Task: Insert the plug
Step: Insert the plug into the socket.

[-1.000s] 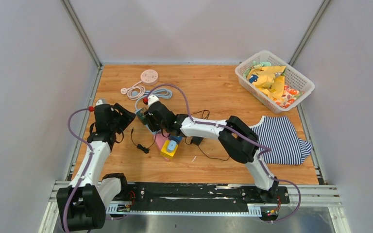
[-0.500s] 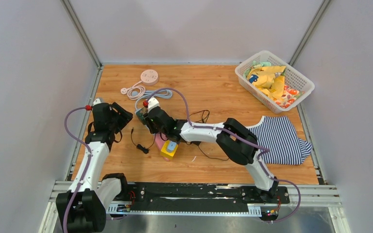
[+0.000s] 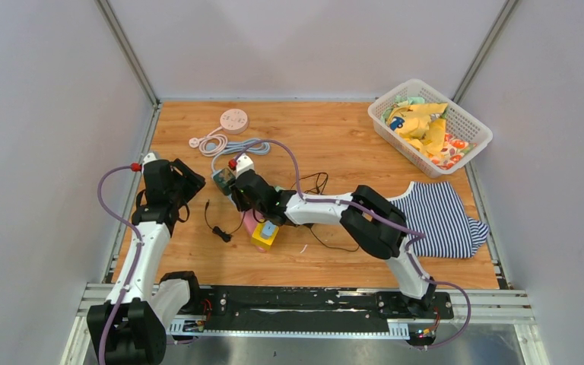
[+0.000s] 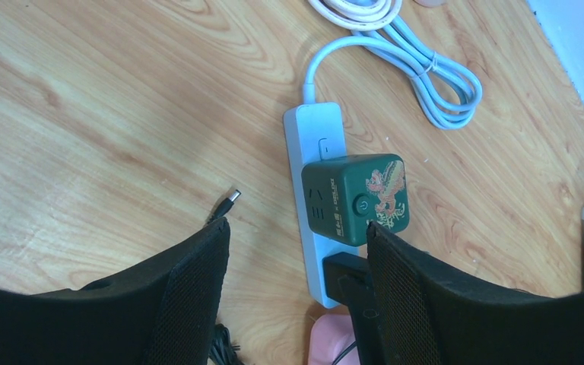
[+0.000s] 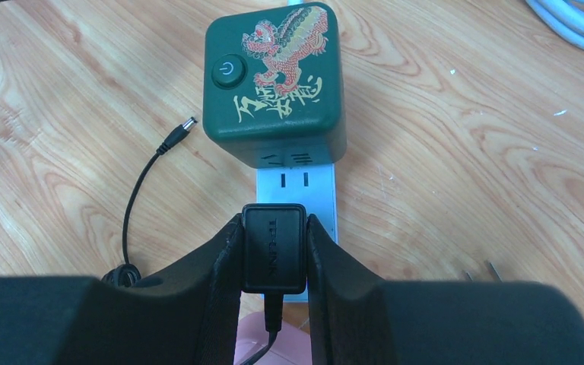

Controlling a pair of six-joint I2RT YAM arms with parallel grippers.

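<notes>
While the right gripper is pinching the black plug over the near end of the light blue power strip, the job is looking only part done. The plug is sitting on or just above the strip, next to the free socket beside the green cube adapter, but whether its prongs are seated cannot be told. The left gripper is hovering left of the strip with fingers spread, gripping nothing. The cord's barrel connector is lying loose on the wood left of the strip. Pressing home and letting go are probably remaining.
</notes>
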